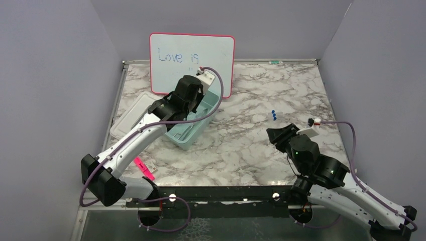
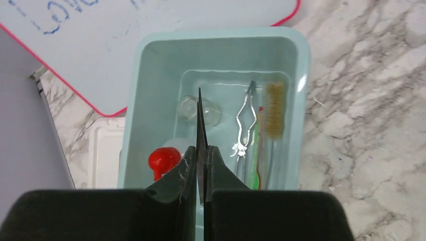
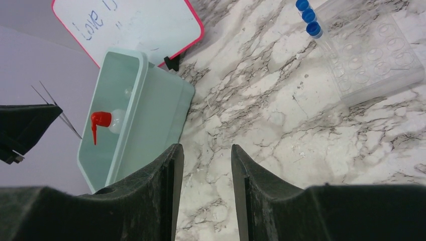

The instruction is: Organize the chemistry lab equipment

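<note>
A pale teal bin (image 2: 301, 100) holds a white squeeze bottle with a red nozzle (image 2: 163, 160), a small glass flask (image 2: 191, 108), metal tongs (image 2: 246, 120) and a brown bristle brush (image 2: 274, 115). My left gripper (image 2: 201, 148) hangs over the bin (image 1: 188, 138), shut on thin dark tweezers (image 2: 199, 115) that point down into it. Blue-capped clear tubes (image 3: 309, 17) stand in a clear rack (image 3: 377, 60) on the right of the table. My right gripper (image 3: 207, 148) is open and empty over bare marble, near the rack.
A pink-framed whiteboard (image 1: 191, 55) leans against the back wall behind the bin. A white lid (image 1: 133, 113) lies left of the bin. A pink marker (image 1: 144, 168) lies near the front left edge.
</note>
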Controlling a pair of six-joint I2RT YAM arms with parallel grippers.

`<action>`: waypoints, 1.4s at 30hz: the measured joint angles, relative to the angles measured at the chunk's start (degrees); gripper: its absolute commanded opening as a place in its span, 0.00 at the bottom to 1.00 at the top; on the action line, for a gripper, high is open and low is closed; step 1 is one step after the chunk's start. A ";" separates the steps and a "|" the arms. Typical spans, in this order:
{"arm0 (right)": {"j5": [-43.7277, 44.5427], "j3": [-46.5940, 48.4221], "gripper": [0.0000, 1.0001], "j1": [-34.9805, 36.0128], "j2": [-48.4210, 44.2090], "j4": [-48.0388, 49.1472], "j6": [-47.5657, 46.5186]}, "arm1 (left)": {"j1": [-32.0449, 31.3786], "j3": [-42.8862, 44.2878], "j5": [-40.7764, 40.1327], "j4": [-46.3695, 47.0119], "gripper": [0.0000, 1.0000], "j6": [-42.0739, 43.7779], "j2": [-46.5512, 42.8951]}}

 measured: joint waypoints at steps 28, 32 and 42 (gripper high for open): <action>-2.69 -0.55 0.45 0.00 3.10 4.04 -0.28 | 12.31 1.03 29.55 -5.60 0.36 -3.04 23.78; -4.33 -0.55 0.48 0.00 5.81 5.51 -0.81 | 12.68 1.14 29.38 -6.32 0.39 -3.15 23.21; -18.67 0.48 0.60 0.00 26.16 17.70 -5.88 | 12.59 5.44 28.70 -7.32 0.44 -4.90 15.08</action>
